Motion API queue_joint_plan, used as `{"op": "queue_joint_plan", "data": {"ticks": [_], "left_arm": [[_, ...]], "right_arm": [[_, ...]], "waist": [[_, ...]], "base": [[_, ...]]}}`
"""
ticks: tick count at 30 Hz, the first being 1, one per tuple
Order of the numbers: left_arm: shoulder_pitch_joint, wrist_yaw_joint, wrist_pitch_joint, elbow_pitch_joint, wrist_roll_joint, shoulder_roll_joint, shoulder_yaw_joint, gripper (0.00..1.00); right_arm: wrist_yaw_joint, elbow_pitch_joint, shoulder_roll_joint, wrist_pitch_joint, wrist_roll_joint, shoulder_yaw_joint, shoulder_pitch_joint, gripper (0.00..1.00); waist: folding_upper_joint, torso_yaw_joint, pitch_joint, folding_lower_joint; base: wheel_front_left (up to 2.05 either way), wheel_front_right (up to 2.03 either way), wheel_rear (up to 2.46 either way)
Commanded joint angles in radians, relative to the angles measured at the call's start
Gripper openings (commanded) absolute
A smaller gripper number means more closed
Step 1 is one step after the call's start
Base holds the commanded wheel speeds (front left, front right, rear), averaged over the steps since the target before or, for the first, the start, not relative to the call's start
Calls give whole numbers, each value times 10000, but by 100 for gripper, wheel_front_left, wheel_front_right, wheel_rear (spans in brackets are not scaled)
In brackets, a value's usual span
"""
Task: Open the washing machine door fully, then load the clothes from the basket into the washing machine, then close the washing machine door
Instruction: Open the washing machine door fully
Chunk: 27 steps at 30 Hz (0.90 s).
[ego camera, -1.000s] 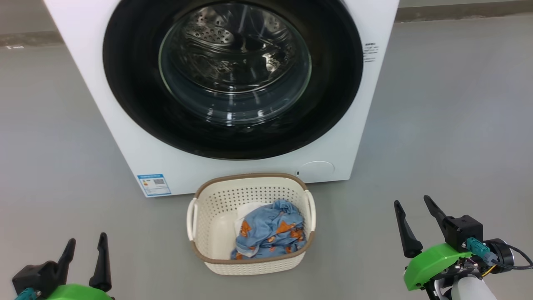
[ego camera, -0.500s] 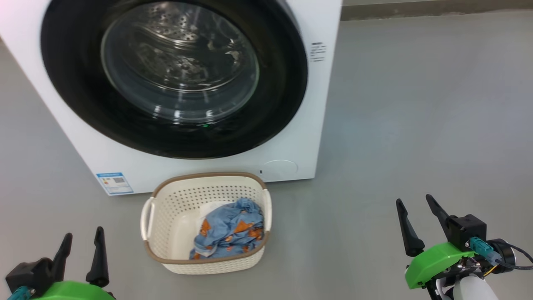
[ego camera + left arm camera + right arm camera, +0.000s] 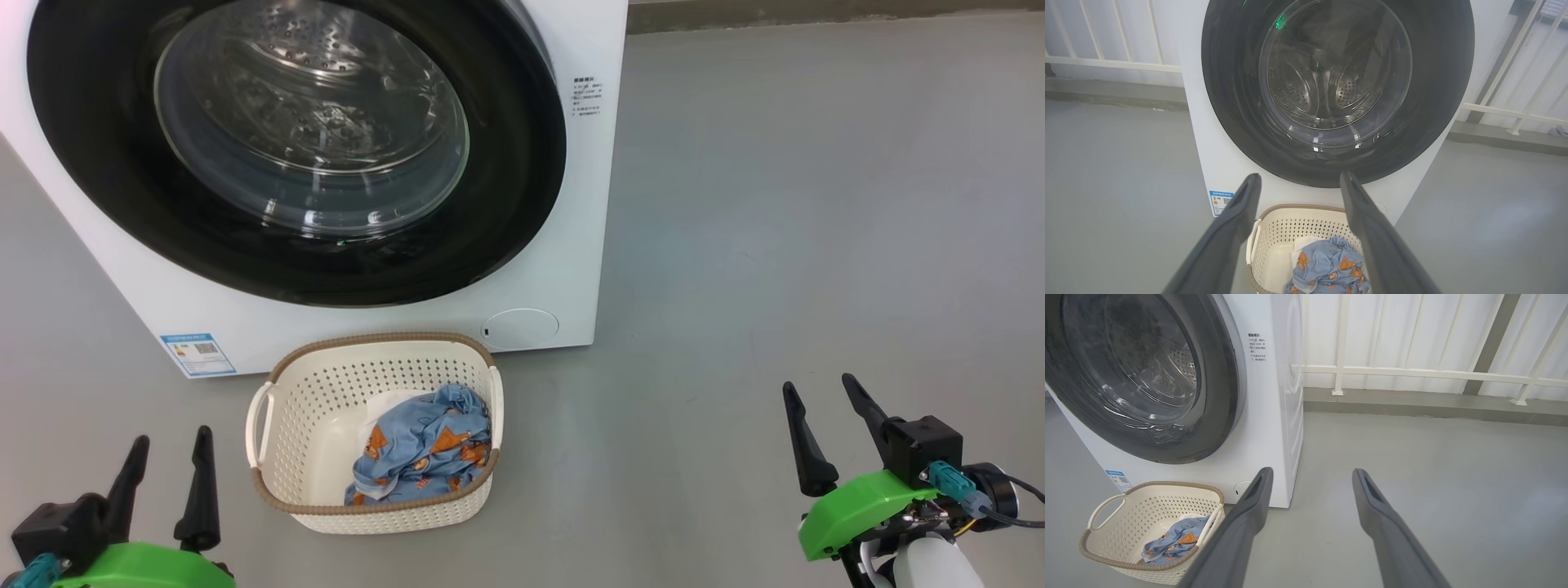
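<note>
The white washing machine [image 3: 571, 245] stands at the upper left of the head view, its round black-framed glass door [image 3: 310, 147] shut flat against the front. Before it on the floor sits the cream basket [image 3: 277, 490] holding blue bear-print clothes [image 3: 420, 453] over a white piece. My left gripper [image 3: 169, 445] stands open at the lower left, just left of the basket. My right gripper [image 3: 816, 390] stands open at the lower right, far from the basket. The door [image 3: 1331, 81] and basket [image 3: 1278, 228] face the left wrist view; the machine [image 3: 1274, 416] and basket [image 3: 1126, 514] lie left in the right wrist view.
Grey floor [image 3: 775, 204] spreads wide to the machine's right. A white railing [image 3: 1412, 371] with a low grey kerb runs behind the machine. A blue label sticker [image 3: 196, 353] and a small round flap [image 3: 522, 325] mark the machine's lower front.
The whole head view has shifted: machine and basket now lie further left, so the camera has turned right. Both grippers keep their places in the picture, open as before.
</note>
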Motion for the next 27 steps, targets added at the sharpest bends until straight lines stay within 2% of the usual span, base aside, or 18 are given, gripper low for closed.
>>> {"op": "queue_joint_plan", "data": {"ticks": [1,20,27], "left_arm": [[-178,-25,-65,-299,44,239,317,100],[-73,-25,-65,-329,124,267,191,100],[-13,-25,-65,-475,115,330,27,100]], "right_arm": [[-11,-267,3,-129,-56,253,-111,100],[-11,-246,3,-130,8,239,-61,100],[-11,-281,3,-130,480,202,-230,100]], "waist": [[0,-5,-10,0],[0,42,-104,0],[0,152,-57,0]], "base": [[0,0,0],[0,0,0],[0,0,0]]}}
